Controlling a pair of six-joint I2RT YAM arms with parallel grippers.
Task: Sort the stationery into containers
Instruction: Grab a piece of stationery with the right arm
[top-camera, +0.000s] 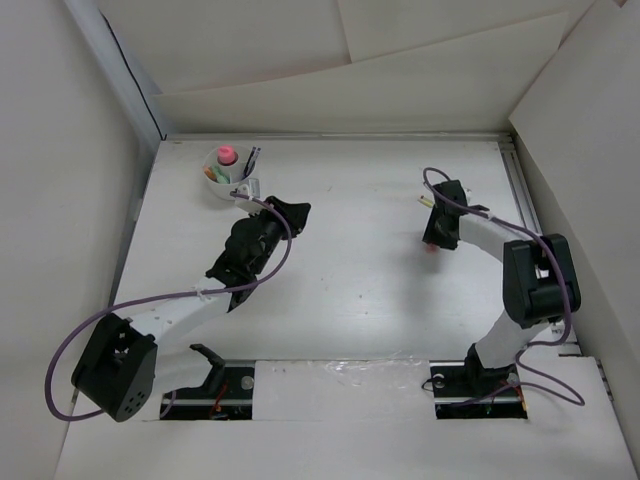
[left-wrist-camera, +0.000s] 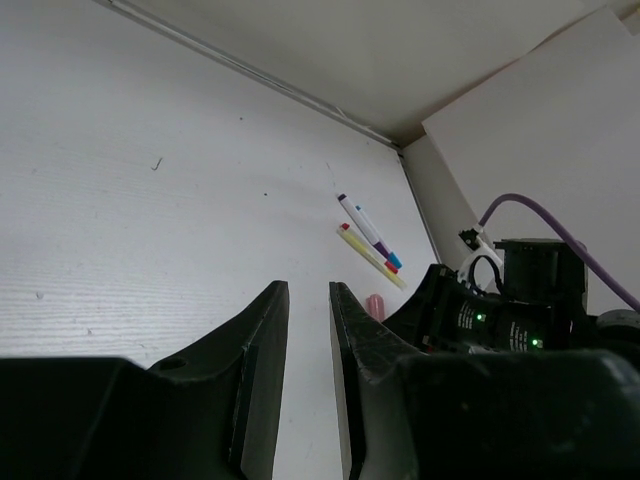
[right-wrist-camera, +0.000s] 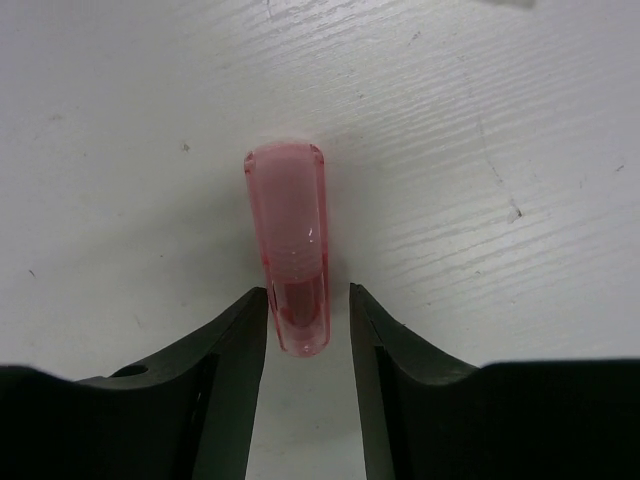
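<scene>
A stubby translucent pink piece (right-wrist-camera: 288, 235) lies flat on the white table. My right gripper (right-wrist-camera: 308, 300) is open, its jaws either side of the piece's near end; the left finger is close against it and a gap shows on the right. From above, this gripper (top-camera: 436, 240) is low over the pink piece (top-camera: 431, 248). Thin pens (left-wrist-camera: 368, 238) with coloured caps lie on the table just beyond it. My left gripper (left-wrist-camera: 308, 298) is slightly open and empty; from above (top-camera: 296, 211) it points right. The white cup (top-camera: 213, 190) holds a pink-capped tube (top-camera: 228, 154), pens and small pieces.
White walls enclose the table on the left, back and right. The cup stands in the far left corner, just behind my left arm (top-camera: 245, 250). My right arm (left-wrist-camera: 520, 300) fills the right side of the left wrist view. Purple cables loop off both arms.
</scene>
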